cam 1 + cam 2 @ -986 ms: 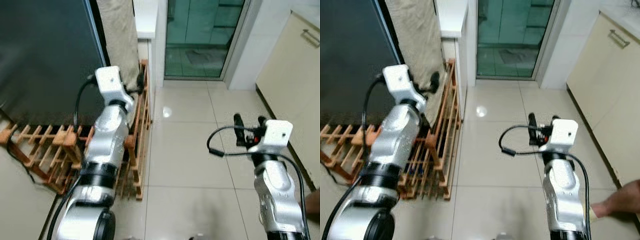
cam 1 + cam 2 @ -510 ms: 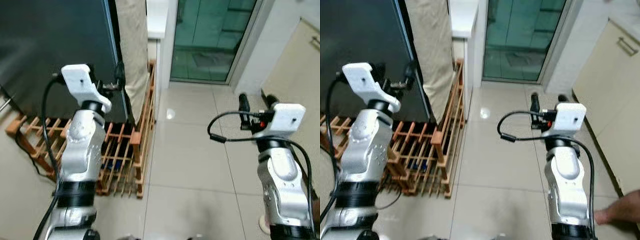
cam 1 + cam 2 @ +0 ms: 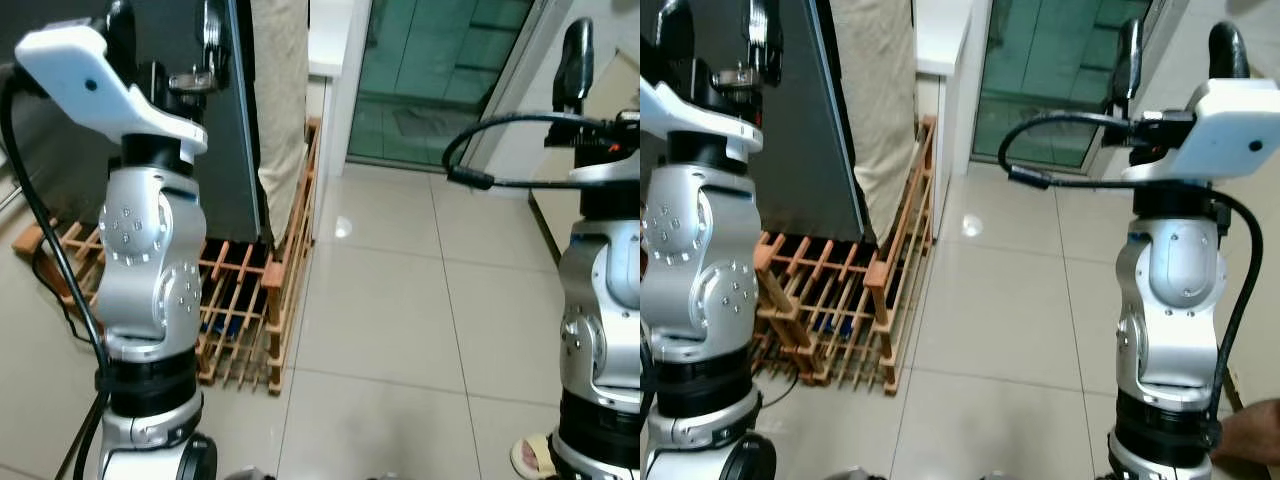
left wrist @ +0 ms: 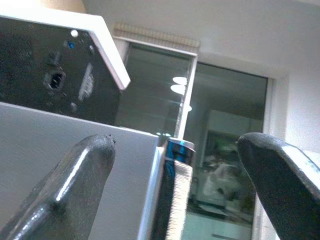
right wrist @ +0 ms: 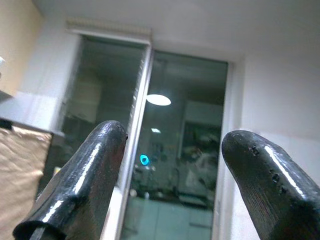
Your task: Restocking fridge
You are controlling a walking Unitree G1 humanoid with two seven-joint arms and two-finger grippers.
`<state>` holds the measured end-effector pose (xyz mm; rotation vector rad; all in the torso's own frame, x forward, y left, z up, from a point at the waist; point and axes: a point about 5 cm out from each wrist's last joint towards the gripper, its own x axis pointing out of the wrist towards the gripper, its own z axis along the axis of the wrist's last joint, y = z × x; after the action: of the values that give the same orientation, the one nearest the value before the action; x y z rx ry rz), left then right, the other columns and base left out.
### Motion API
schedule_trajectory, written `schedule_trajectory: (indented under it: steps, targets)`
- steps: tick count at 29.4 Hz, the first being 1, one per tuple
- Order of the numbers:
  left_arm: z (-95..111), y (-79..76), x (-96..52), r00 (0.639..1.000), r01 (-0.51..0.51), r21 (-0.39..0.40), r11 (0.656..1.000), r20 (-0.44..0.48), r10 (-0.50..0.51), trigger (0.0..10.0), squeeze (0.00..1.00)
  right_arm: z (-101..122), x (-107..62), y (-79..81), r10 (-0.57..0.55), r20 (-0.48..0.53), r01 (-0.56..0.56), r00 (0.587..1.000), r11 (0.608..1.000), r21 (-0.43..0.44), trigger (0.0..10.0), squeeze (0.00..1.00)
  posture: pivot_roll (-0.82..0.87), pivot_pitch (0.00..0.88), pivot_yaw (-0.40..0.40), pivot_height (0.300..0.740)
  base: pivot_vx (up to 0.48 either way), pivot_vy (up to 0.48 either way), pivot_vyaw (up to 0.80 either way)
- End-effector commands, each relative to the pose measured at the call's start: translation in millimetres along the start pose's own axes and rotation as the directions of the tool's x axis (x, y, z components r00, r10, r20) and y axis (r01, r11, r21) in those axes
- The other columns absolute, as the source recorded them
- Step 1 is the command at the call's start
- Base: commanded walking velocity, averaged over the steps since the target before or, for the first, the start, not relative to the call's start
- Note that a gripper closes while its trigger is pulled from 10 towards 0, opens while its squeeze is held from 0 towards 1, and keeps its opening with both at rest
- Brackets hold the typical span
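The dark fridge (image 3: 815, 150) stands at my left, its door closed. My left gripper (image 3: 718, 40) is raised high in front of it and stands open. In the left wrist view the fridge's vertical edge (image 4: 167, 200) lies between the two fingers (image 4: 75, 185), apart from both. My right gripper (image 3: 1178, 55) is also raised and open, holding nothing, and points toward the glass door (image 5: 165, 165). No food or drink item is in either gripper.
A low wooden rack (image 3: 250, 310) sits on the tiled floor against the fridge. A beige cloth (image 3: 280, 100) hangs beside the fridge. A glass door (image 3: 440, 70) is ahead, and a person's foot (image 3: 1250, 435) shows at the lower right.
Both arms have risen steadily, so the grippers now sit near the top of the head views. The left gripper has come up to the fridge's edge. The camera has also shifted.
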<state>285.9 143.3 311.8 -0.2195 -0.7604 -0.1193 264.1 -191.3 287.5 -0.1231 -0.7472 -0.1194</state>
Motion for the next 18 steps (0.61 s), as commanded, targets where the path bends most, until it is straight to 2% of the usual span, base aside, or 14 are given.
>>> schedule_trajectory:
  steps: [1, 8, 18]
  targets:
    - [2.8, -1.5, 0.0, 1.0, 0.017, -0.026, 1.0, 0.008, -0.017, 10.0, 0.0, -4.1, -0.2, -3.7, -0.028, -0.024, 0.028, 0.999, 1.0, -0.008, 10.0, 0.0, -0.1, 0.0, -0.028, 0.74, 0.39, 0.0, 0.0]
    - [8.3, 2.9, 4.3, 0.999, -0.024, -0.066, 0.998, 0.041, 0.027, 10.0, 0.0, -14.1, -1.3, 5.2, 0.01, -0.066, -0.01, 0.998, 1.0, 0.001, 10.0, 0.0, -0.1, 0.0, -0.027, 0.74, 0.45, 0.0, 0.0]
    - [7.9, 13.2, 2.6, 0.993, -0.106, -0.042, 0.994, 0.043, 0.108, 10.0, 0.0, -17.7, 2.4, 11.5, 0.069, -0.065, -0.068, 0.995, 0.998, 0.012, 10.0, 0.0, -0.09, 0.0, -0.043, 0.74, 0.334, 0.34, 0.0]
